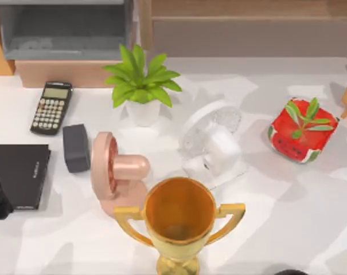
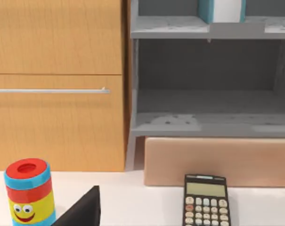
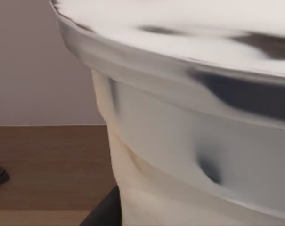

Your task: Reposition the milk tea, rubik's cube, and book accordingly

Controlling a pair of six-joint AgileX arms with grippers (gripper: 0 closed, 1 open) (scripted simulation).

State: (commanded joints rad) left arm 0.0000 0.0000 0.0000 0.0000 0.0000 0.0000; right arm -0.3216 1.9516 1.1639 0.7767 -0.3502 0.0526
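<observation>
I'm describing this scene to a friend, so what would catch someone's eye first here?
The gold trophy cup stands out first, at the front middle of the table. Just to its left stands a pink fan, and behind them a green potted plant. On the right sits a red watermelon-patterned pot.

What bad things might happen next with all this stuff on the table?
1. The white cup sits very close to the right wrist camera; a rough move might tip it.
2. The tall gold trophy and pink fan crowd the table's middle, so a passing arm might knock them.
3. The teal book stands on the grey shelf; reaching in might bump the shelf.
</observation>
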